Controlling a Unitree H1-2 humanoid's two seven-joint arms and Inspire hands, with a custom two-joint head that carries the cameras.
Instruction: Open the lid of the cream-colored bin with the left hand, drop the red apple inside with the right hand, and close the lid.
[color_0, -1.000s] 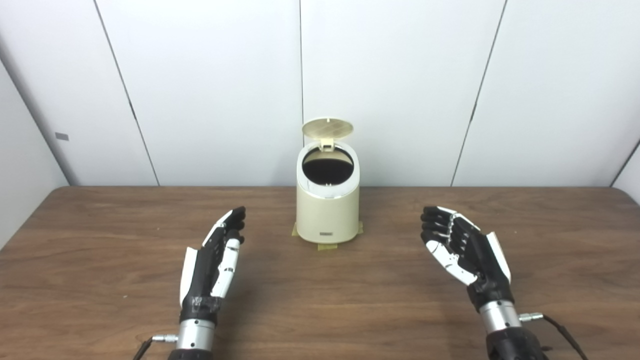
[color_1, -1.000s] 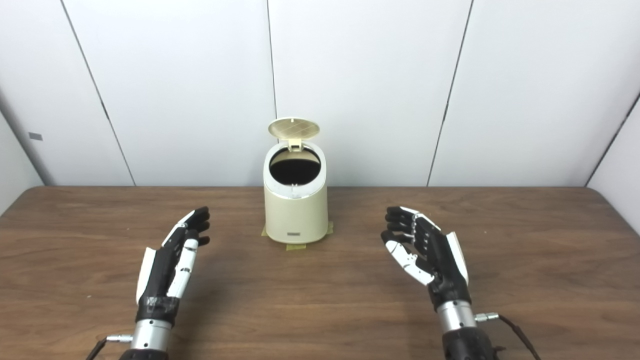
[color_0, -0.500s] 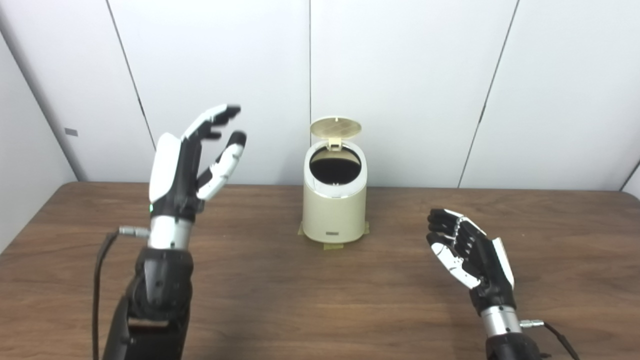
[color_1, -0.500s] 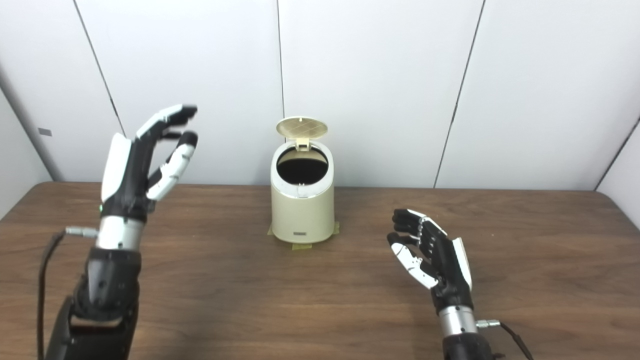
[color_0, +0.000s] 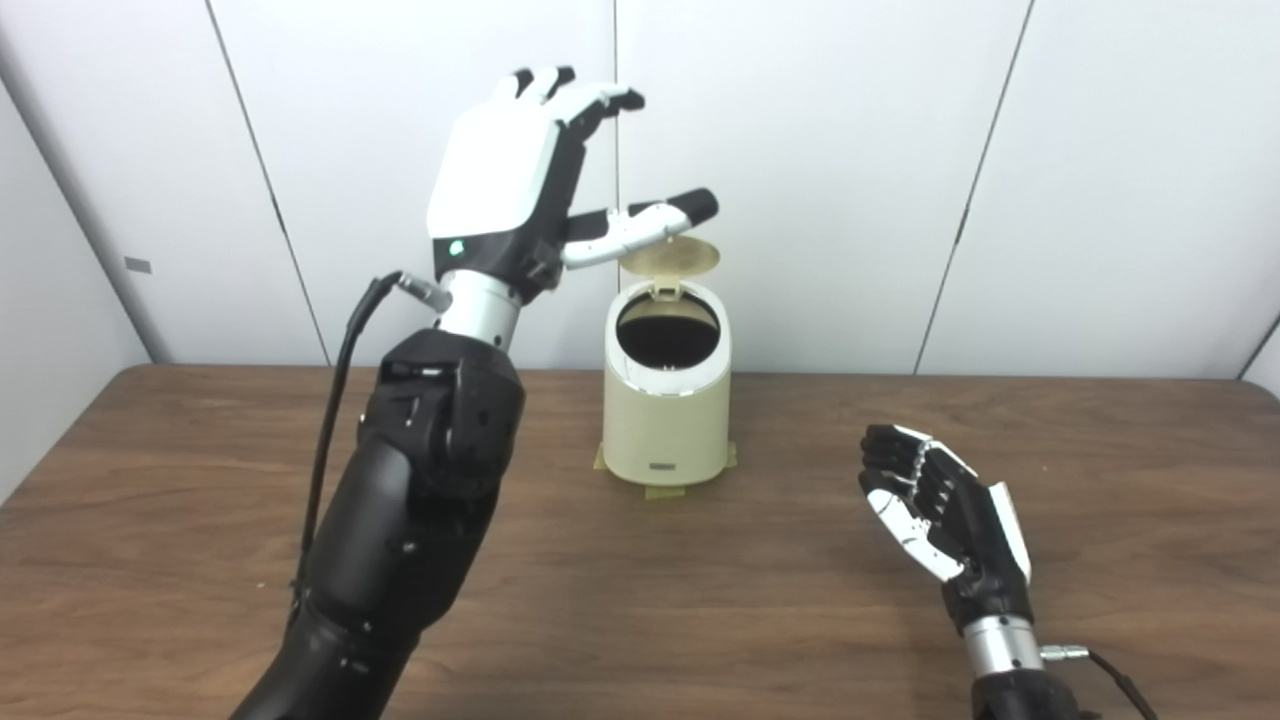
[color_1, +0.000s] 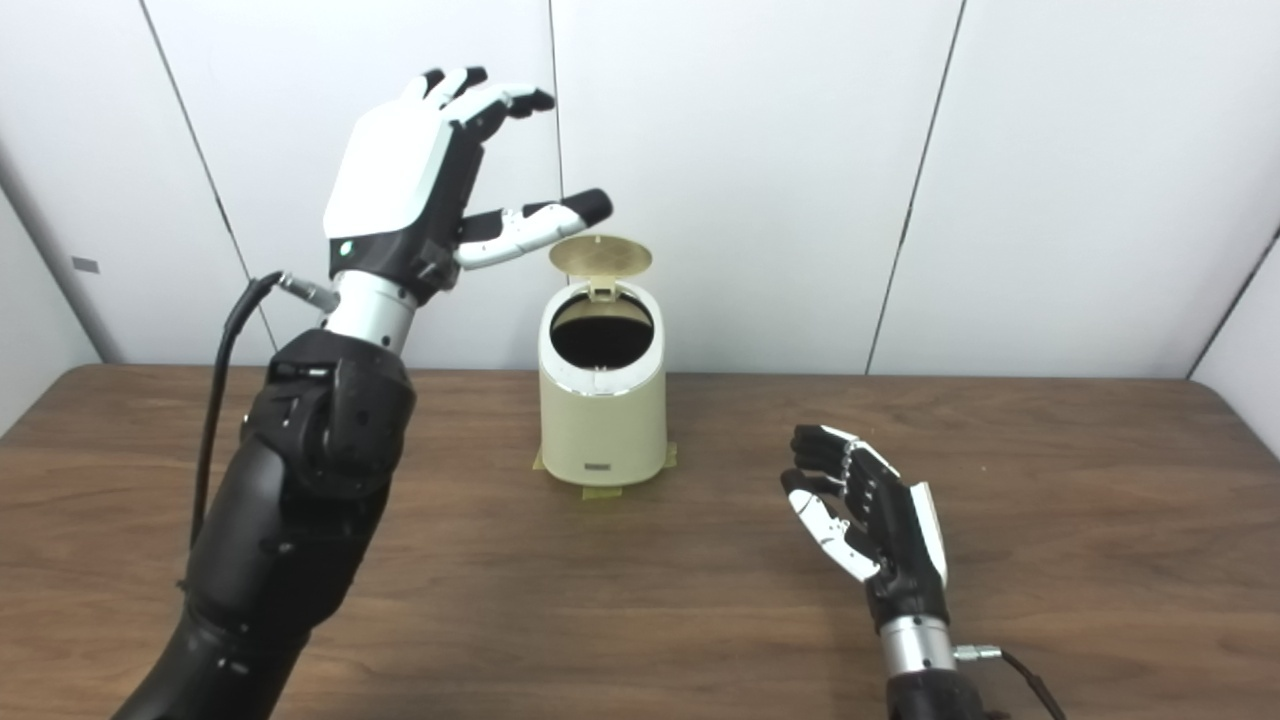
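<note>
Nearest, above the brown wood-grain worktop (color_0: 640, 600), the black-and-white right hand (color_0: 940, 510) is held low at the right, palm facing inward, fingers loosely spread and holding nothing. No red apple shows anywhere on the worktop or in either hand, so it is either inside the bin or out of sight (the dark opening does not let me tell which). Farther back, at the centre, stands the cream-coloured round plastic bin (color_0: 665, 420), upright on tan tape patches, near the white panelled wall (color_0: 850, 150). Its round cream lid (color_0: 672, 257) is tipped up on the far hinge, so the opening step reads as done. The left hand (color_1: 425, 185) is raised high, fingers apart, empty, thumb reaching toward the lid but seemingly not touching it. Closing the lid looks like what remains.
</note>
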